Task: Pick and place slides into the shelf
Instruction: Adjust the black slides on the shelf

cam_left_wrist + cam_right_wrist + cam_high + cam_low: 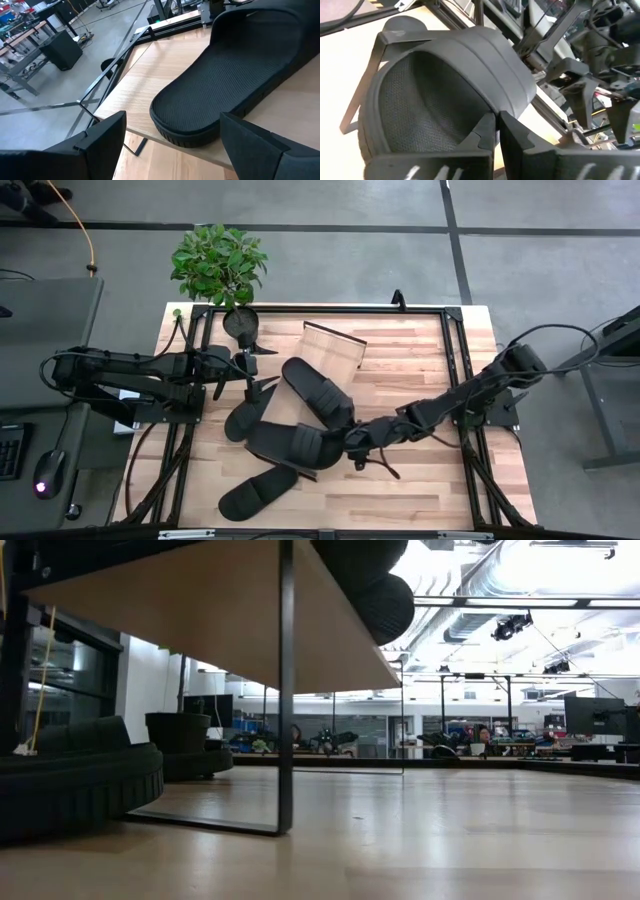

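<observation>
Four black slides lie on the bench (430,470), all clustered around the shelf (335,350).

Shelf: light wood plank top on a dark frame, standing turned at an angle, its plank showing just beyond the slides and between the two arms.

Slide one (318,392): resting on the shelf plank, just beyond the right gripper (356,448). The left wrist view shows its textured sole (220,85) overhanging the plank's edge, straight ahead of the left gripper (247,373).

Slide two (295,445): directly at the right gripper's tips. In the right wrist view the gripper's two fingers (485,135) sit pressed close together on the edge of its wide strap (470,65), pinching it, with the mesh footbed below.

Slide three (245,418): beside slide two, on the side towards the left gripper and just short of it.

Slide four (257,488): flat on the bench, nearer the front edge than either gripper, apart from the shelf.

Left gripper: fingers (95,145) spread wide, nothing between them, hovering near the shelf's end.

Right arm: stretched across the bench from its right side, gripper at the height of the slides on the shelf.

Other items: potted plant (220,265) at the bench's back edge, beyond the left gripper; keyboard and mouse (45,470) on a side desk.
</observation>
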